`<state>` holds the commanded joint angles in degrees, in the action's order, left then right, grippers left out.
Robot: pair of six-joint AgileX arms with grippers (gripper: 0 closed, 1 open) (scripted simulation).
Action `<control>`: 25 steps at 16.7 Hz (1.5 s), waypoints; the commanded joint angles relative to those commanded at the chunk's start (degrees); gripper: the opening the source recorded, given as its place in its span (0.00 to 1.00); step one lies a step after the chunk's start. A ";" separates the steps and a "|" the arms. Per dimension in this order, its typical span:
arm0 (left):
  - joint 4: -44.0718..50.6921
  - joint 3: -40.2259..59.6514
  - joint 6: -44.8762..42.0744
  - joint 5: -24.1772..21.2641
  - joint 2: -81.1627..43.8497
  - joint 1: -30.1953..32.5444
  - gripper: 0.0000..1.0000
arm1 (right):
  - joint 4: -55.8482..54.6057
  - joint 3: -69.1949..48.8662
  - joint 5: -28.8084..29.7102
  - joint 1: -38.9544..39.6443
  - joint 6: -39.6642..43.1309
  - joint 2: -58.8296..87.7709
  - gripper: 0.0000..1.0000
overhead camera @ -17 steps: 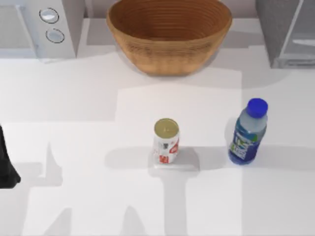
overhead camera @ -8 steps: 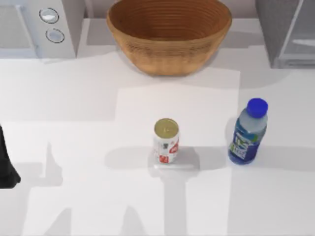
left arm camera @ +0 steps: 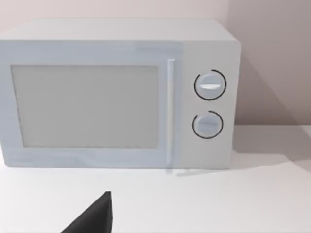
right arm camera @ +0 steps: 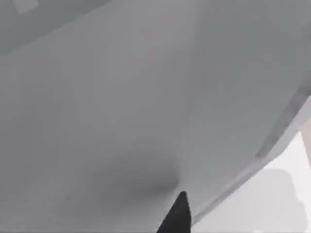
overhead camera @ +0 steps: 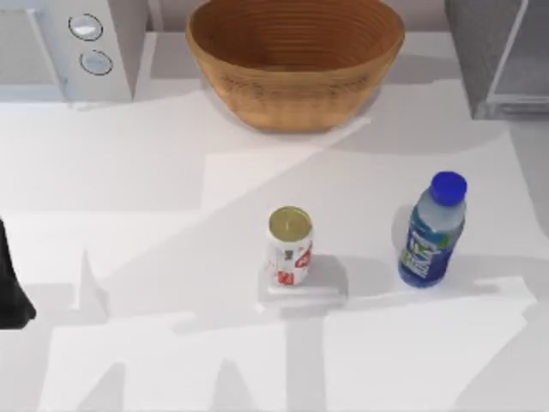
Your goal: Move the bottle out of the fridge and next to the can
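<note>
The bottle (overhead camera: 432,232) stands upright on the counter (overhead camera: 154,172), out of the fridge (overhead camera: 497,56) at the far right, and right of the can (overhead camera: 289,246) with a clear gap between them. It looks light, smooth and slippery, with thin walls that may give under a hard squeeze; the labelled middle seems the best place to hold. The counter is flat, white and open around both. The left arm (overhead camera: 10,283) sits at the left edge; whether either arm's jaws are apart I cannot tell.
</note>
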<state>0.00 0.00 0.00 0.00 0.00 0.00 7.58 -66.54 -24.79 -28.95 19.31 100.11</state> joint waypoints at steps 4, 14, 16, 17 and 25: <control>0.00 0.00 0.00 0.00 0.00 0.00 1.00 | -6.34 5.37 12.75 17.02 -10.57 -3.94 1.00; 0.00 0.00 0.00 0.00 0.00 0.00 1.00 | -10.89 9.79 22.55 26.46 -18.19 -6.81 1.00; 0.00 0.00 0.00 0.00 0.00 0.00 1.00 | -10.52 7.76 22.65 26.41 -18.19 -5.07 1.00; 0.00 0.00 0.00 0.00 0.00 0.00 1.00 | -10.17 6.02 22.69 26.41 -18.18 -3.58 1.00; 0.00 0.00 0.00 0.00 0.00 0.00 1.00 | -6.23 -12.77 22.91 26.60 -18.34 11.39 1.00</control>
<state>0.00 0.00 0.00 0.00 0.00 0.00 1.34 -79.31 -1.89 -2.34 0.97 111.50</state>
